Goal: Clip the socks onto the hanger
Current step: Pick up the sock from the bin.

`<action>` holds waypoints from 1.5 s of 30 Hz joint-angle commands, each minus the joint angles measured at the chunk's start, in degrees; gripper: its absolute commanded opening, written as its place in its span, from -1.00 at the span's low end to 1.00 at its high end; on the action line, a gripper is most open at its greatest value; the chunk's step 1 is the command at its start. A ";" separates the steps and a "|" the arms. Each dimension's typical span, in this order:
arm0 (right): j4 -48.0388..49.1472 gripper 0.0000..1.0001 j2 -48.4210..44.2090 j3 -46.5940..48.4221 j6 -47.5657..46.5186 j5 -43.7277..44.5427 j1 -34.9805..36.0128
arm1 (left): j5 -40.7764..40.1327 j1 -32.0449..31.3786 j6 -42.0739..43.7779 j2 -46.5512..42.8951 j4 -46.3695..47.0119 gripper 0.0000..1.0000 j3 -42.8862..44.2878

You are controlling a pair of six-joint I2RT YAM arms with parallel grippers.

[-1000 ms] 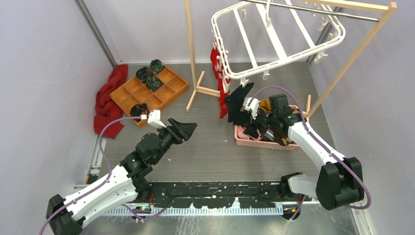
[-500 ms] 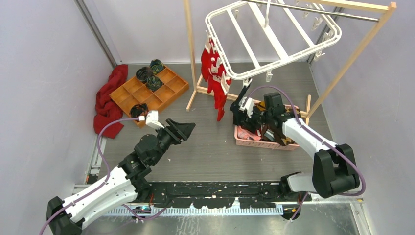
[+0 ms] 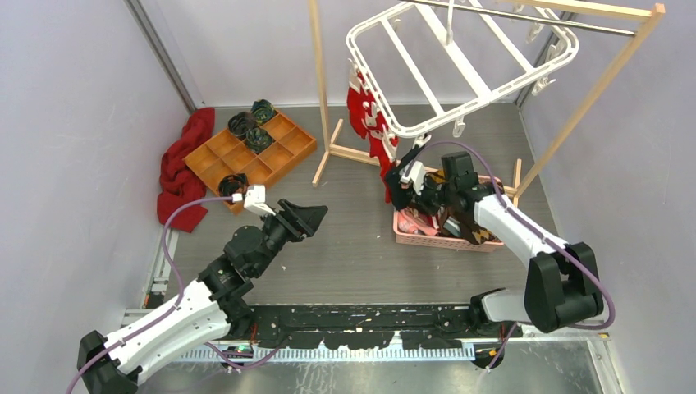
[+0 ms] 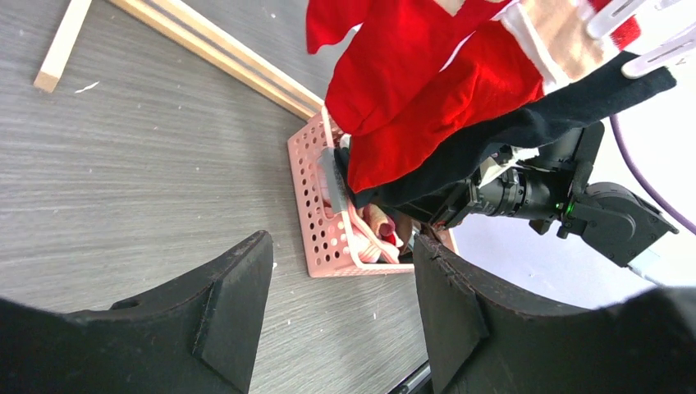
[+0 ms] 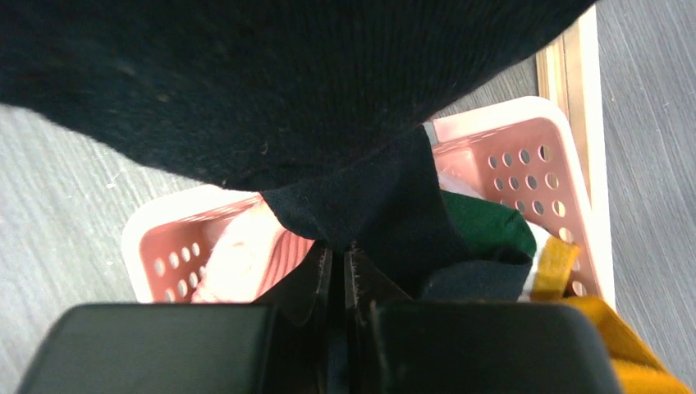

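– Grey table (image 3: 353, 246) shows its widest open stretch in the middle, between the two arms. What closes it in?
– Pale walls left and right, and the wooden rack (image 3: 318, 82) at the back. A compartment tray (image 3: 291, 148) and a red cloth (image 3: 180, 168) sit by the left wall. The pink basket (image 3: 435, 240) sits on the right, just in front of the rack's foot.
– And the hanger?
– The hanger (image 3: 492, 94) hangs tilted from the rack's rod, above the basket. Red socks (image 4: 410, 74) dangle from its left edge.
– How do the arms stand?
– The left arm reaches diagonally to mid-table. The left pincer (image 4: 341, 246) is spread with nothing in it, and points toward the basket. The right arm bends leftward over the basket, and the right pincer (image 5: 338, 254) is clenched on a fold of the black sock (image 5: 287, 82).
– Where does that sock run?
– From the pincer up toward the hanger's clips, beside the red socks. Whether a clip bites it, I cannot tell. A mustard sock (image 5: 607, 353) lies in the basket.
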 commanded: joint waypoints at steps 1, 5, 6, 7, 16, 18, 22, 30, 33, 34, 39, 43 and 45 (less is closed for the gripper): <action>-7.27 -0.87 -6.97 3.11 2.40 -4.10 -0.46 | 1.59 -0.15 3.01 -0.46 5.97 0.28 -0.42; -9.32 -0.86 -13.70 0.65 6.19 -6.31 -0.96 | 4.73 -0.15 4.28 0.96 10.21 0.28 -0.49; -9.23 -0.83 -15.11 0.07 7.47 -6.28 -1.01 | 5.43 -0.15 4.41 1.54 10.93 0.29 -0.44; -9.02 -0.79 -16.21 -0.57 8.54 -6.08 -1.03 | 6.06 -0.15 4.43 2.20 12.07 0.29 -0.40; -13.56 -0.59 -18.82 -6.50 4.24 -4.15 -1.31 | 11.58 -0.15 4.48 8.17 14.36 0.29 2.63; -13.69 -0.44 -18.62 -7.34 4.20 -4.20 -1.34 | 12.30 -0.15 4.24 8.90 15.08 0.29 2.76; -10.92 -0.30 -18.91 -8.32 6.34 -4.44 -1.30 | 13.38 -0.15 3.59 10.14 15.92 0.29 3.25; -9.47 0.03 -18.77 -6.20 10.06 -7.50 -1.31 | 14.77 -0.15 3.64 11.24 15.98 0.29 4.26; -9.17 -0.13 -18.56 -6.13 10.17 -7.76 -1.33 | 14.92 -0.15 3.51 11.48 16.33 0.29 4.22; -9.20 -0.29 -18.48 -6.09 10.29 -8.00 -1.29 | 14.99 -0.15 3.55 11.56 16.35 0.29 4.23; -8.70 -0.45 -18.35 -5.38 12.71 -9.23 -1.34 | 15.42 -0.15 3.64 11.48 16.36 0.30 4.22; -8.84 -0.43 -18.25 -3.96 15.42 -12.10 -1.29 | 16.31 -0.15 3.64 11.48 16.65 0.30 4.16; -9.22 -0.54 -18.53 -2.82 17.27 -14.52 -1.70 | 17.32 -0.15 3.83 11.56 17.10 0.29 4.04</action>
